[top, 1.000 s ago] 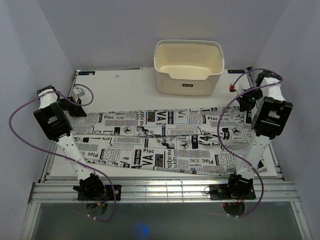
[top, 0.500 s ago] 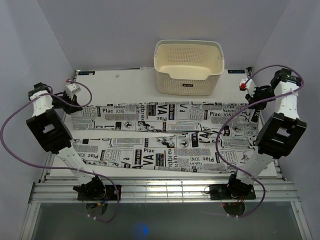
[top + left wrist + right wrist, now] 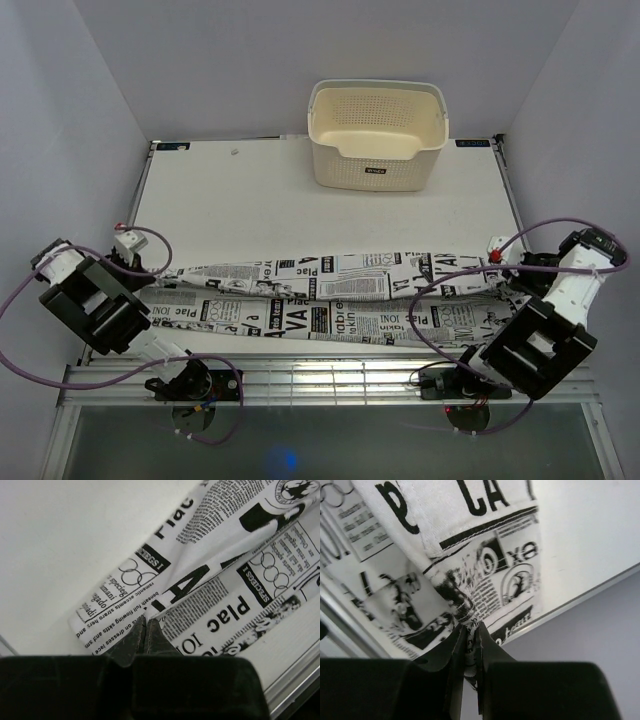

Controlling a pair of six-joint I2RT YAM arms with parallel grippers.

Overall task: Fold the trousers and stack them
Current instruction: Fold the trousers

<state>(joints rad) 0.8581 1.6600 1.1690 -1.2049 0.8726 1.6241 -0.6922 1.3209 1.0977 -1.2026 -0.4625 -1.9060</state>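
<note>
Evidently, the left end effector (image 3: 145, 626) and right end effector (image 3: 469, 626) each clamped one end of the trousers (image 3: 330, 300), holding the fold straight.

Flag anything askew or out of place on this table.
The trousers: the upper layer is rumpled mid-length and misses the lower layer's near edge, which sticks out. The basket stands upright; nothing else looks odd.
</note>
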